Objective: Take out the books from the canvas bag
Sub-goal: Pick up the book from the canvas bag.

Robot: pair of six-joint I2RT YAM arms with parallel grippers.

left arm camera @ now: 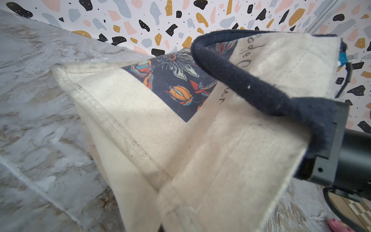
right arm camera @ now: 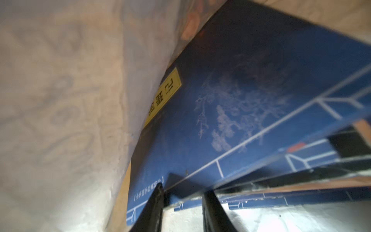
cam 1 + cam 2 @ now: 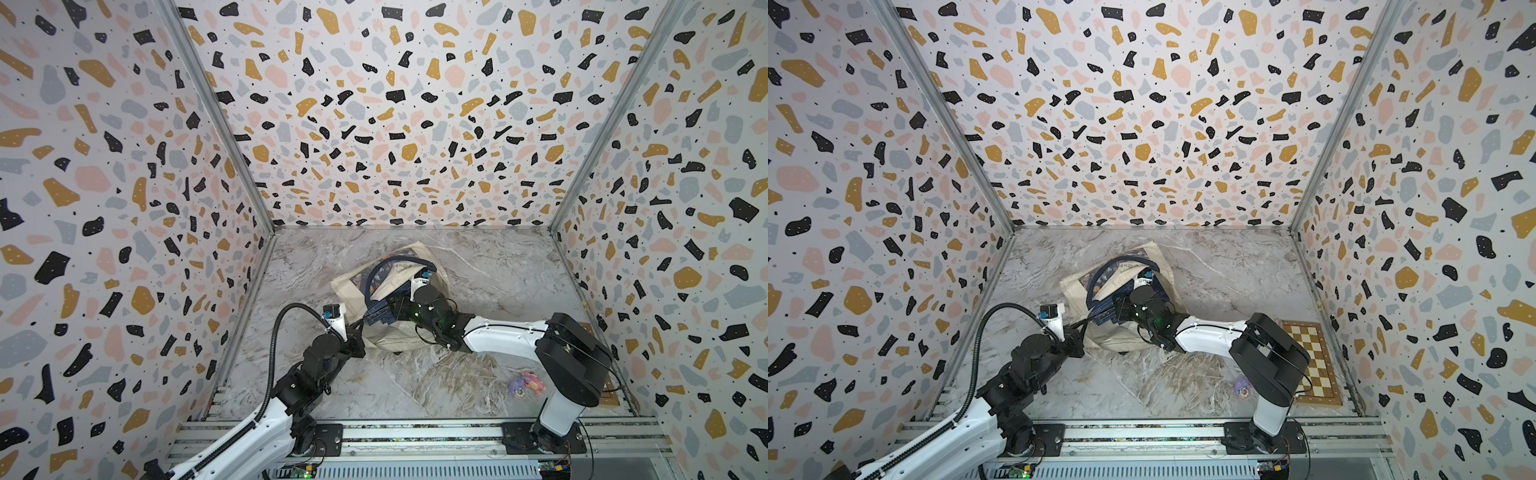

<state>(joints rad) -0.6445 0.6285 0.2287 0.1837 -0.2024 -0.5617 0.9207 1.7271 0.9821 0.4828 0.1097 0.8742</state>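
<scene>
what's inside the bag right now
A stack of navy books, the top one with a yellow label; the right gripper reaches in at their edge. The bag covers the rest, so their number and anything deeper cannot be seen.

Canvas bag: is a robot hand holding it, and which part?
Yes. The left gripper pinches the canvas bag by the cream rim of its opening, holding it up.

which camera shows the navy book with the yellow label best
The right wrist view: the book fills it, cover, yellow label and tree drawing clear. In both top views only dark book edges peek from the bag. The left wrist view shows just the bag's outside, no book.
</scene>
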